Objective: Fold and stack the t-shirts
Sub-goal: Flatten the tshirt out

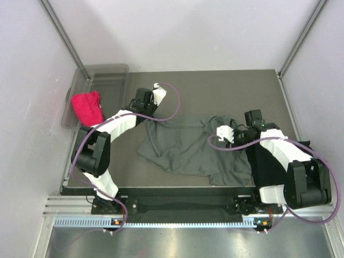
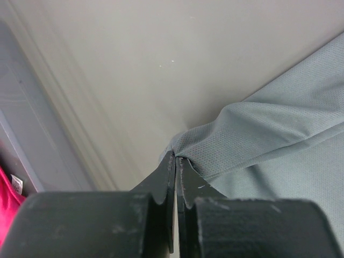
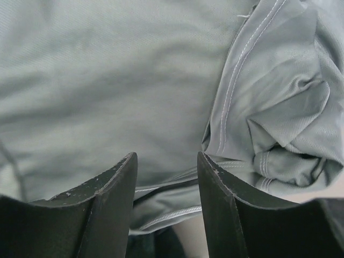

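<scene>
The dark grey t-shirt point(image 1: 185, 148) lies crumpled and partly spread in the middle of the table. My left gripper point(image 1: 146, 118) is at its far left corner, with the jaws point(image 2: 176, 157) shut on a pinch of the grey cloth point(image 2: 258, 134). My right gripper point(image 1: 232, 129) hovers over the shirt's bunched right side, with the jaws point(image 3: 166, 161) open and hemmed folds point(image 3: 269, 123) below and between them. Black folded cloth point(image 1: 266, 166) lies at the right, partly hidden under the right arm.
A clear plastic bin point(image 1: 107, 75) stands at the back left with a red cloth point(image 1: 87, 107) in it; the red cloth also shows at the edge of the left wrist view point(image 2: 8, 204). White walls and metal posts surround the table point(image 1: 215, 86).
</scene>
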Controlling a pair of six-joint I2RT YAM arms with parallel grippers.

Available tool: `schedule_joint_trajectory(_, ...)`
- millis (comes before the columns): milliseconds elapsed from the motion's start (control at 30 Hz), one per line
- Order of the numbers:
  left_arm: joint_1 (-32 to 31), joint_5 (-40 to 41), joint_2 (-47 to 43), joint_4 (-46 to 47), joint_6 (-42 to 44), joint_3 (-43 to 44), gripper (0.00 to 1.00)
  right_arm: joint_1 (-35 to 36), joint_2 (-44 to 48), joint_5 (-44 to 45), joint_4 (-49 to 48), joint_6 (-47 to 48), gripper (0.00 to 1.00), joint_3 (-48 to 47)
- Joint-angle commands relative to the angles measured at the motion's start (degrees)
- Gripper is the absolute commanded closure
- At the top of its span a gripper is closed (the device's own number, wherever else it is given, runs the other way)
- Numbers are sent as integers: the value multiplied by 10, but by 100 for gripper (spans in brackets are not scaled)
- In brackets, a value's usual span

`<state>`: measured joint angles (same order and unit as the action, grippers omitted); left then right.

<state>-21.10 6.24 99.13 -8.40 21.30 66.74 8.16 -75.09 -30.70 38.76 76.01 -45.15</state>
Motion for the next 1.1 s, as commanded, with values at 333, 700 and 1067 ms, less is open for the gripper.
schedule_joint_trajectory(333,10,3,-31,44,-6,-17,100,12,-40,56,-131,47,57,7)
schedule_joint_trajectory(700,16,-1,-28,49,-9,-21,100,12,-59,64,-126,52,58,13)
schedule_joint_trajectory(1067,20,-7,-26,51,-14,-24,100,12,-94,66,-159,32,62,5)
